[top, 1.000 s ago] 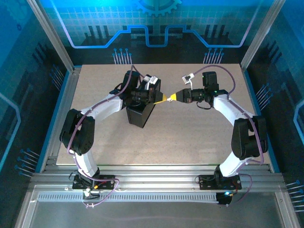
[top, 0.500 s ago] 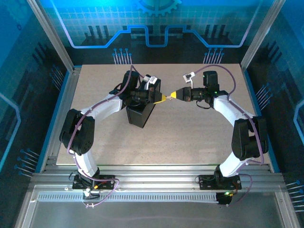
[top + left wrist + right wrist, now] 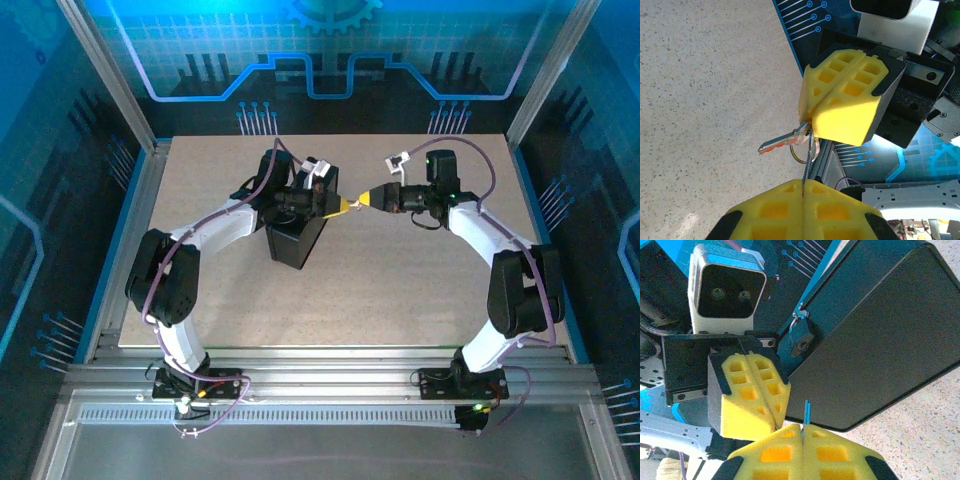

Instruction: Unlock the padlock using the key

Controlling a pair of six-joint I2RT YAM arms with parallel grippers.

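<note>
Both shut, left pincer [image 3: 803, 183] and right pincer [image 3: 809, 120] meet tip-to-tip; small silver metal key [image 3: 780, 145] dangles, likely light, slippery: pinch its head.

Bright, even overhead light, blue glow off the back wall [image 3: 320, 60].
Left wrist view: glare patch low on the speckled beige surface [image 3: 700, 90]; near yellow foam fingers [image 3: 765, 212] soft-focused, shadows faint.

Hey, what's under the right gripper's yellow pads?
A silver key on its ring hangs at the tip of the right gripper. Its pads cover the ring's top, so any pinch is hidden.
</note>
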